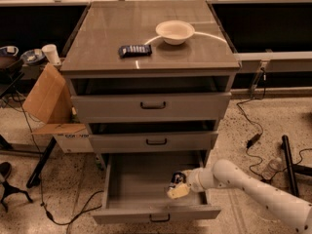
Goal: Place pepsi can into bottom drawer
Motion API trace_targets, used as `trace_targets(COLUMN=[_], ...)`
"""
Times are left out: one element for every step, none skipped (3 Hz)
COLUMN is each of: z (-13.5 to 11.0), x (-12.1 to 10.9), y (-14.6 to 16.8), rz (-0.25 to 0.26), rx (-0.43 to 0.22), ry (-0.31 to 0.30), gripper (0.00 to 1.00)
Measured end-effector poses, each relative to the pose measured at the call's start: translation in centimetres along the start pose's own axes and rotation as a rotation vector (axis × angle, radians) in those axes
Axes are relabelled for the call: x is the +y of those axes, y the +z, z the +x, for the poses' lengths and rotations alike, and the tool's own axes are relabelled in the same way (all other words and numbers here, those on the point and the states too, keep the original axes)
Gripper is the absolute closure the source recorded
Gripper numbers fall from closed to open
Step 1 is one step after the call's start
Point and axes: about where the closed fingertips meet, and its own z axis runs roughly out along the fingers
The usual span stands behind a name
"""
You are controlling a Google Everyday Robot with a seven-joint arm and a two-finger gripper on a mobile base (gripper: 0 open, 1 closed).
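Camera view looks down on the gripper (177, 188), which is still above the open bottom drawer (134, 186), moving down toward it close to the right-hand wall. Its pale fingers are closed around the pepsi can (176, 179), a small dark blue can with a light end showing. The can is held in the gripper at the right front part of the drawer; whether it touches the drawer floor cannot be told.

Right of the gripper, the white arm (243, 188) runs out over the drawer's right wall and slants away toward the lower right corner. Just in front of the gripper is the drawer's grey front panel with its dark bar handle (160, 219). Left of the gripper, the drawer's grey floor is bare.

Above the gripper, the middle drawer (156, 141) is pulled out slightly, and the top drawer (152, 105) above it stands out a little as well.

Higher still, the table (107, 28) carries a white bowl (175, 31) and, to its left, a flat dark snack packet (135, 49); the two lie apart.

Far left of the gripper, a cardboard box (46, 94) leans beside the cabinet, with a white cup (50, 54) above it. Right of the gripper, beyond the arm, black cables (252, 140) trail over the speckled floor, and a clear bottle (269, 169) lies there.
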Motion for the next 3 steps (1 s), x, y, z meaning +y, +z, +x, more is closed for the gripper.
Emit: trace_targets(z=[4.9,6.3,5.4], x=[-1.0,-2.1,-2.1], y=[4.0,6.3,8.5], rz=[0.021,0.089,0.180], rx=[-0.016,-0.053,-0.094], ry=[0.106,0.183,0.295], gripper=[1.00,1.00,1.00])
